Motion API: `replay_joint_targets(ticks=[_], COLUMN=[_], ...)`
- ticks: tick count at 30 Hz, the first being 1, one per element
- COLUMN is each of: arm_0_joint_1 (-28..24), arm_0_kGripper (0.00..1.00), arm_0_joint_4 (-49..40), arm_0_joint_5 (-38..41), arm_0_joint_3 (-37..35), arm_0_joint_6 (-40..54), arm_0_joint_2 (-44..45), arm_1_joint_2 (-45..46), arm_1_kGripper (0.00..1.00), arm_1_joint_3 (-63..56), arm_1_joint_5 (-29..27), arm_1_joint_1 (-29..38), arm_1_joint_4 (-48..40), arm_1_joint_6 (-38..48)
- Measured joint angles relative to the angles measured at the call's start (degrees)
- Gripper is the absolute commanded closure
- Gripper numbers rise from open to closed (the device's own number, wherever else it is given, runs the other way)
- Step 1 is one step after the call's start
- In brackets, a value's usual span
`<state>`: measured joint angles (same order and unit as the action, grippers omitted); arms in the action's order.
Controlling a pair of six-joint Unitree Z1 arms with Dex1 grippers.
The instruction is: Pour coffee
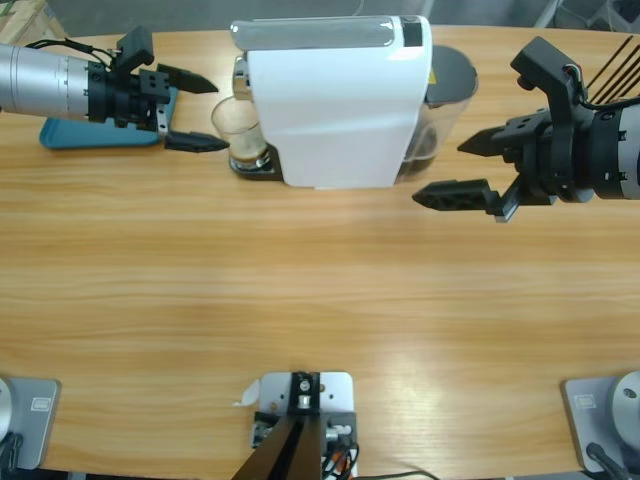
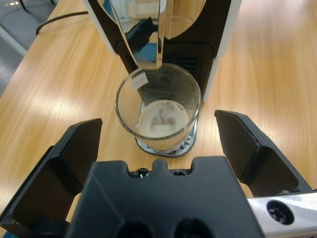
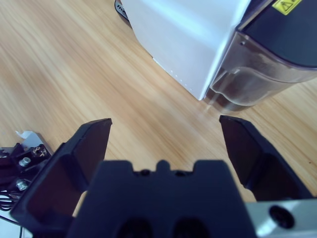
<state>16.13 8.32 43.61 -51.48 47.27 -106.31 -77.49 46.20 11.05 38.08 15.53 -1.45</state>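
From above, a white coffee machine (image 1: 335, 100) stands at the far middle of the wooden table (image 1: 300, 300), with its dark water tank (image 1: 445, 95) at one end and a clear glass (image 1: 238, 130) under its spout at the other, set on the machine's small drip tray (image 1: 262, 168), where a brew would fall straight into it. The left gripper (image 1: 195, 112) comes in from the side edge just beside the glass, jaws spread and holding nothing, one tip on each side of the line to the glass, which looks like a line-up for taking the glass around its wall. Behind that arm a blue tray (image 1: 100, 132) lies flat on the table. The right gripper (image 1: 465, 168) hangs near the tank end, also spread wide and empty, apart from the machine. In the left wrist view the glass (image 2: 158, 106) sits centred between the open jaws but not yet touched, under the shiny spout (image 2: 148, 39); the coffee (image 2: 163, 119) is a shallow dark layer with pale foam at the bottom of the glass, so the brew seems done and the glass ready to lift. In the right wrist view the open, empty jaws point down at bare wood beside the machine's white corner (image 3: 193, 44) and the clear tank (image 3: 262, 74), likely parked clear of the left arm's work.
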Motion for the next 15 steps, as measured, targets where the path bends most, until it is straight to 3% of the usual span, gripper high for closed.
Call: replay_joint_targets(ticks=[15], arm_0_joint_1=[2.9], arm_0_kGripper=[0.004], arm_0_joint_4=[-0.1], arm_0_joint_5=[0.0], arm_0_joint_3=[-1.6], arm_0_joint_6=[0.0], arm_0_joint_2=[-0.7], arm_1_joint_2=[0.0], arm_1_kGripper=[0.0], arm_1_joint_3=[-0.1], arm_1_joint_5=[0.0], arm_1_joint_1=[0.0], arm_1_joint_4=[-0.1], arm_1_joint_6=[0.0])
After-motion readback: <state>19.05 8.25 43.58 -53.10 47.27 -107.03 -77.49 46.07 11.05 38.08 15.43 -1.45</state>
